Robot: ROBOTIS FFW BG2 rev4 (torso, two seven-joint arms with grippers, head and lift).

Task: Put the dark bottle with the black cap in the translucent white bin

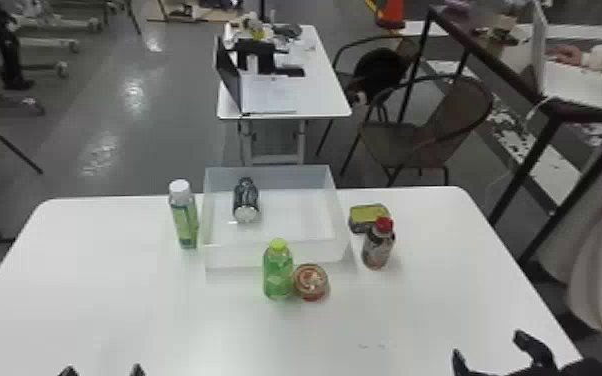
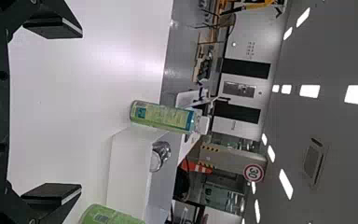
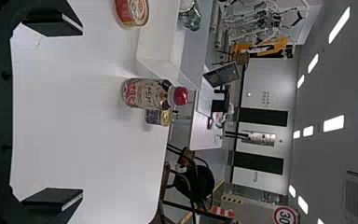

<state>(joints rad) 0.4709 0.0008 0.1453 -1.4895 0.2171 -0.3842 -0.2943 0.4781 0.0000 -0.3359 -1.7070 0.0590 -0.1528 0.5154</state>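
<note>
White bin [image 1: 235, 256] held dark bottle [image 1: 246, 196] on its side, base toward near edge, where task wanted it; flat pose probably left it less likely to topple. Left gripper [image 2: 81, 111] and right gripper [image 3: 82, 112] hung empty on near side of bin, fingers spread, presumably because placing was done. White-capped green bottle [image 1: 184, 223] and red-capped bottle [image 1: 377, 249] stood upright outside bin, probably since task called for neither.

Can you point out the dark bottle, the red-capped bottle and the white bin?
Dark bottle [image 1: 246, 198]: head view, on its dark side.
Red-capped bottle [image 3: 143, 93]: right wrist view, on its label.
White bin [image 1: 235, 256]: head view, on its near wall.
</note>
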